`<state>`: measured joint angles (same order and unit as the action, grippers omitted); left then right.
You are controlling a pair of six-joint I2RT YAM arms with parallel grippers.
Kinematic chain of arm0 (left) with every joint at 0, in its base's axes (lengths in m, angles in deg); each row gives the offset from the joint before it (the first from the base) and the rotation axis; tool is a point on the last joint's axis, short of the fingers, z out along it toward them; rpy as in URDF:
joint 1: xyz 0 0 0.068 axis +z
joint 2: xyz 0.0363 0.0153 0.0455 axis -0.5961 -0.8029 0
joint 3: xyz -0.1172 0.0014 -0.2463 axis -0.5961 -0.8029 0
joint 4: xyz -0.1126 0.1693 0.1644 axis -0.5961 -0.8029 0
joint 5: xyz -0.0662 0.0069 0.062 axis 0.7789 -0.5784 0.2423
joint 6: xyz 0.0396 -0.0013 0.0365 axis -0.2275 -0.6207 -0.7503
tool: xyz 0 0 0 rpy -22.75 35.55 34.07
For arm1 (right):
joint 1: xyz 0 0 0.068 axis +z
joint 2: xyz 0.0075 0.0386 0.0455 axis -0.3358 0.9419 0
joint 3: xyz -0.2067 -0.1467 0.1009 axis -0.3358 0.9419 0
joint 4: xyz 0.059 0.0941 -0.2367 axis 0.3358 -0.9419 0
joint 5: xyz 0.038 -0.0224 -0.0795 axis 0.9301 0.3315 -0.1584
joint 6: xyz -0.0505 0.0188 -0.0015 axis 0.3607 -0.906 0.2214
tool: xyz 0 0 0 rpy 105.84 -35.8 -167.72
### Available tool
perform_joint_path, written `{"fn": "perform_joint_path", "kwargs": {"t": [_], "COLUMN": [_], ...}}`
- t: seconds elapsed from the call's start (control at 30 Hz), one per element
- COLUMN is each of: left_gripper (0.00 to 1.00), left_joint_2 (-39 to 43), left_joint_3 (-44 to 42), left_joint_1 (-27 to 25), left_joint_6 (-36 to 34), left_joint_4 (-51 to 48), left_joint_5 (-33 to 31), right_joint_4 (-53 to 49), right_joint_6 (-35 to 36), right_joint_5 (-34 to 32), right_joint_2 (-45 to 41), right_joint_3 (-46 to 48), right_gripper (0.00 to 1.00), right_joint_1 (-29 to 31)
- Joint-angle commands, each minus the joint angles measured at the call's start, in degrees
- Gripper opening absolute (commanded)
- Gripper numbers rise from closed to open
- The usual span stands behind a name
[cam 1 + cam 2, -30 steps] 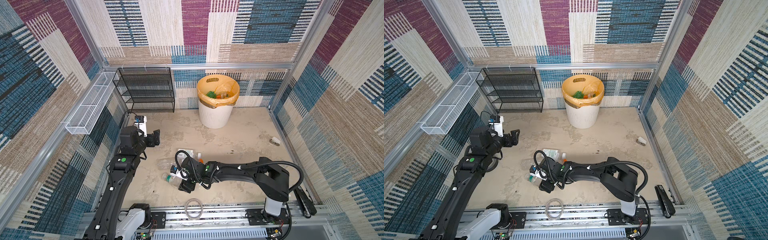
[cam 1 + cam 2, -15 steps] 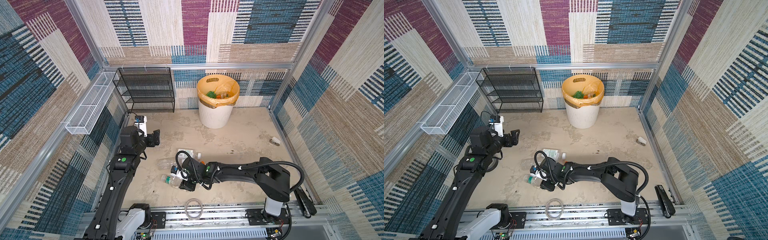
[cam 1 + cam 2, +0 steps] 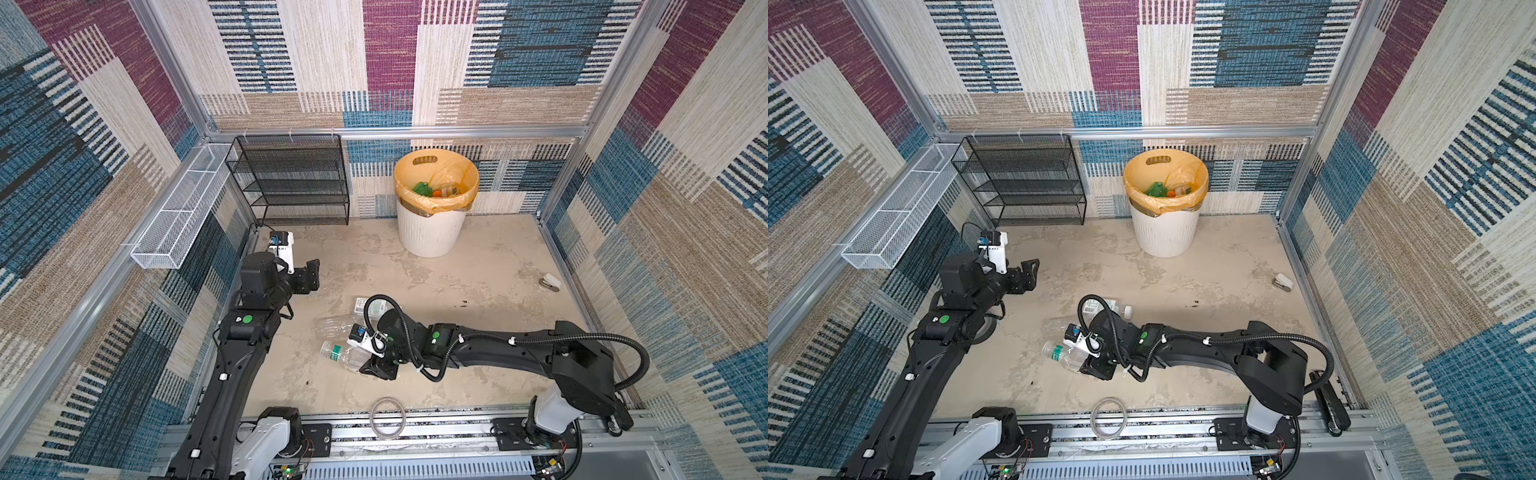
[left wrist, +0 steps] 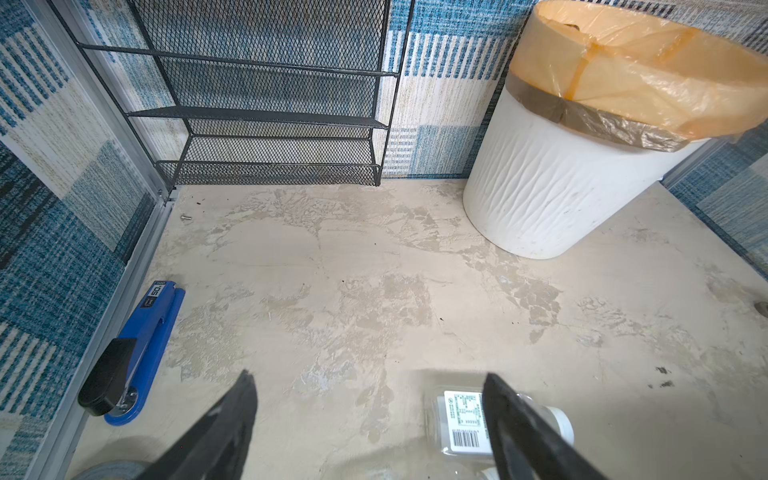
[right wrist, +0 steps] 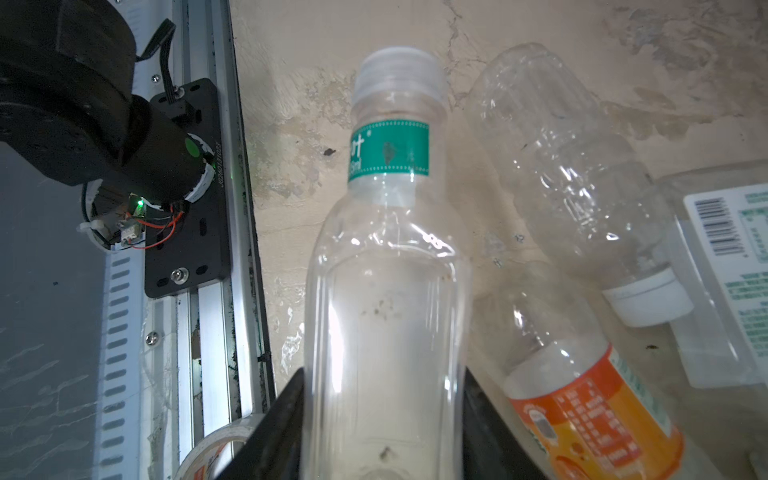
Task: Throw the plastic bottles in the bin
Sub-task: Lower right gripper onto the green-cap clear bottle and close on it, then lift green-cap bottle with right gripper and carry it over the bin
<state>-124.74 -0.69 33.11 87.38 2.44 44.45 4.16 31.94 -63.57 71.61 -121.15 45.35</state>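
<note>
My right gripper [image 5: 384, 399] [image 3: 376, 365] is shut on a clear plastic bottle with a green neck band [image 5: 386, 249] [image 3: 343, 353], low over the floor near the front. Beside it lie a clear bottle with a white cap [image 5: 573, 174] [image 3: 334, 326], an orange-labelled bottle [image 5: 582, 399] and a square clear bottle with a white label [image 5: 731, 266] [image 4: 461, 419]. The bin [image 3: 432, 232] [image 4: 540, 187] stands at the back wall with bottles inside, one green [image 3: 423, 189]. My left gripper [image 4: 368, 376] [image 3: 309, 276] hangs open and empty at the left.
A black mesh rack [image 3: 291, 183] stands at the back left and a white wire basket [image 3: 178, 224] hangs on the left wall. A blue stapler [image 4: 137, 345] lies by the left rail. A tape roll [image 3: 387, 417] rests at the front rail.
My right gripper has closed on the green-banded bottle. The left arm has stayed where it was.
</note>
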Motion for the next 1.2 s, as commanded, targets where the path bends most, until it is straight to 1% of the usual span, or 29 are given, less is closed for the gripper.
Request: {"fn": "perform_joint_path", "kwargs": {"t": [0.0, 0.17, 0.33, 0.43, 0.5, 0.63, 0.73, 0.83, 0.97, 1.07, 1.17], "left_gripper": [0.85, 0.85, 0.85, 0.84, 0.85, 0.84, 0.84, 0.84, 0.83, 0.83, 0.83], "left_joint_2": [0.07, 0.14, 0.69, 0.68, 0.91, 2.25, 3.29, 4.12, 5.99, 6.9, 7.26], "left_joint_3": [-0.04, -0.18, -0.81, -1.16, -1.43, -2.31, -3.26, -4.47, -7.35, -8.72, -9.1], "left_joint_1": [0.06, 0.05, -0.03, -0.53, -1.92, -6.28, -10.57, -14.75, -18.51, -21.09, -23.91], "left_joint_6": [0.46, 0.58, 0.57, 0.1, -0.89, -2.81, -4.84, -6.16, -3.89, -2.65, -2.75], "left_joint_4": [0.56, 0.77, 1.98, 2.61, 2.93, 3.78, 4.18, 5.09, 7.93, 8.32, 7.53], "left_joint_5": [0.74, 1.15, 3.36, 5.49, 6.06, 4.83, 3.26, 2.47, 3.58, 2.73, 1.09], "right_joint_4": [2.62, 4.21, 7.6, 10.08, 11.81, 17.24, 24.31, 34.86, 49.59, 56.26, 58.4], "right_joint_6": [-1.86, -3.92, -5.72, -6.27, -6.37, -6.89, -6.46, -4.51, 0.91, 6.19, 9.92], "right_joint_5": [0.06, -0.31, -2.88, -6.7, -10.13, -17.71, -23.01, -28.25, -32.61, -34.11, -33.49], "right_joint_2": [-2.76, -8.47, -16.07, -21.69, -25.57, -34.13, -41.75, -48.94, -56.37, -58.09, -55.56], "right_joint_3": [1.09, 3.14, 6.64, 9.01, 10.45, 14.9, 19.43, 24.28, 29.72, 30.31, 26.75], "right_gripper": [0.42, 0.42, 0.43, 0.44, 0.44, 0.44, 0.44, 0.45, 0.45, 0.45, 0.47], "right_joint_1": [-0.26, -1.95, -6.81, -10.94, -13.64, -19.53, -23.53, -26.3, -27.47, -27.87, -29.12]}}
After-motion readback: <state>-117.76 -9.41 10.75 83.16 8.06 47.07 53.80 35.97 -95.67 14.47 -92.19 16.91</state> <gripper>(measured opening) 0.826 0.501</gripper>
